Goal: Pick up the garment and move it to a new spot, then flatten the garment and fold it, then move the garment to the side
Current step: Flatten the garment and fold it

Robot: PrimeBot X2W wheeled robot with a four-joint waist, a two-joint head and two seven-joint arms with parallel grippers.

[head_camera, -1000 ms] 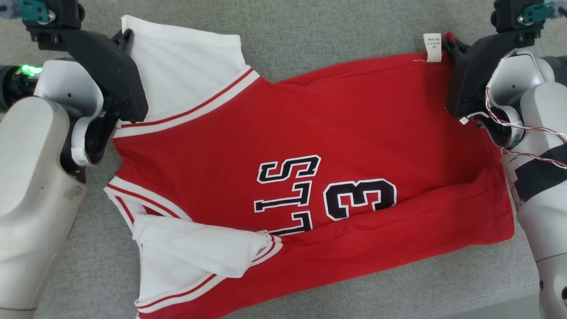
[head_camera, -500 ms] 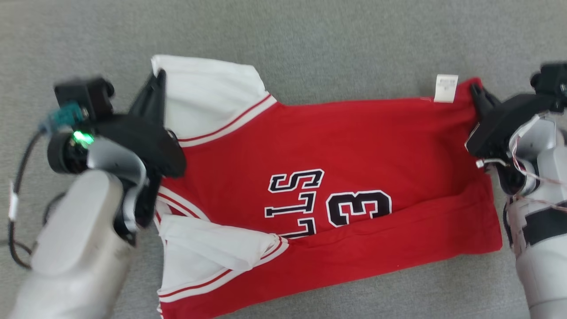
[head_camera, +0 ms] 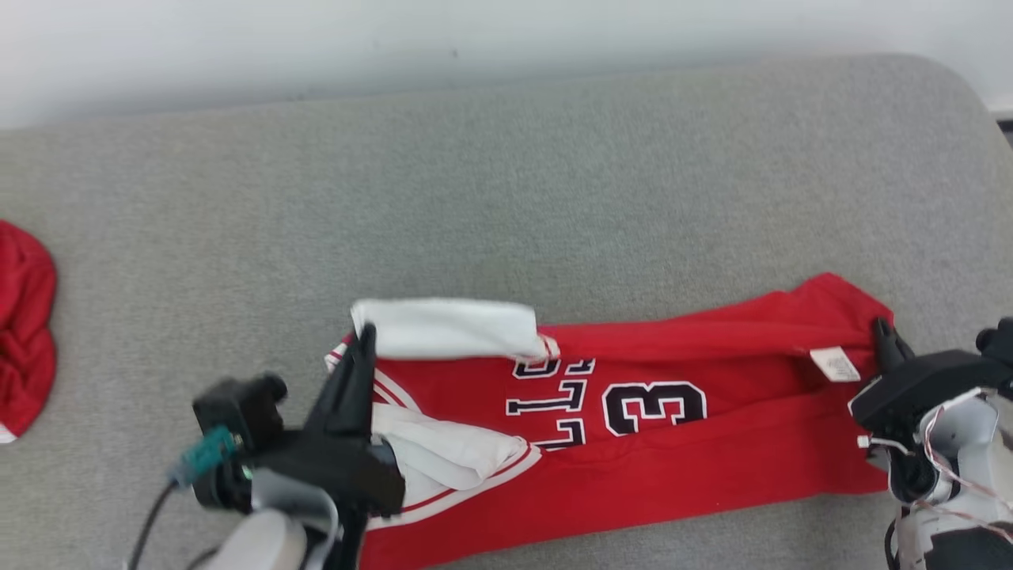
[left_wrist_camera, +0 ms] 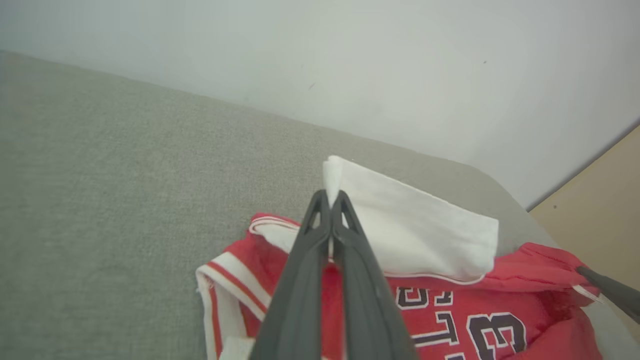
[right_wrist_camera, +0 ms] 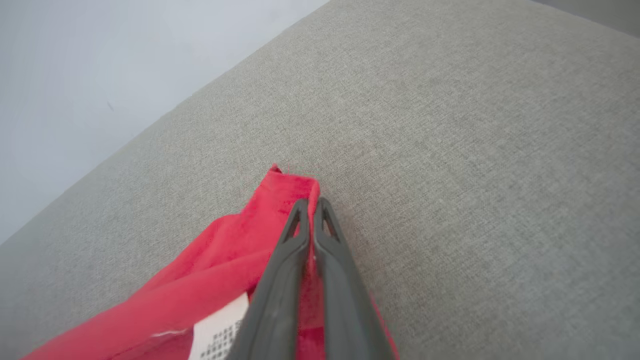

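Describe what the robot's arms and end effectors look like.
The left end effector and right end effector are black, each with two long, tapering dark grey fingers that have small triangular cut-outs near the tips. A teal plug with a dark cable sits at the left wrist. Thin red and white wires loop over the right wrist's white shell.

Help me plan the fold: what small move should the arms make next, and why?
Probably draw both held corners to the near edge of the shirt and lower them. The left gripper, jaws shut, pinches the white sleeve; the right gripper pinches the hem corner. The far edge lies partway over, the number uncovered.
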